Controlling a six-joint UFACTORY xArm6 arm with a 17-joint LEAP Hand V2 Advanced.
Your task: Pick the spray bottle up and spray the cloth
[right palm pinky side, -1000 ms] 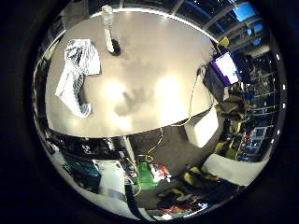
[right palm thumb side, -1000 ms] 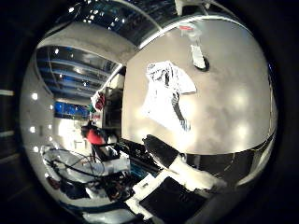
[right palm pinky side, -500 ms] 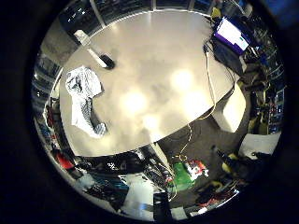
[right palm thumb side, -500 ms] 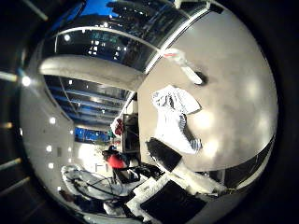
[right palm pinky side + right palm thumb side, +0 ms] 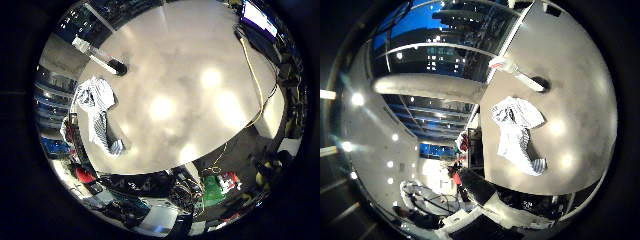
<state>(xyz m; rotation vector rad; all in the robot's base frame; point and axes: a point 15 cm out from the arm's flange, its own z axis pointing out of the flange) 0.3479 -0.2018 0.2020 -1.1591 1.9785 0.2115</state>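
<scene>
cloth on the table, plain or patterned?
Patterned: the cloth is white with dark stripes, clearest at its end. Shows best in the thumb side palm view.

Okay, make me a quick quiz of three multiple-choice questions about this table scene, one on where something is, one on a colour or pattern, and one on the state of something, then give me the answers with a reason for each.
1. Where does the spray bottle stand?
A. On the table, beside the cloth
B. On the floor under the table
C. On top of the cloth

2. What does the cloth look like?
A. Plain red
B. White with dark stripes
C. Solid black

3. How does the cloth lie?
A. Folded into a neat square
B. Crumpled and loosely spread
C. Hanging off the table edge

Answers:
1. A, the bottle rests on the tabletop, close to the cloth but apart from it.
2. B, dark stripes show on its pale fabric in both palm views.
3. B, it is bunched at one end and trails out unevenly, wholly on the table.
</scene>
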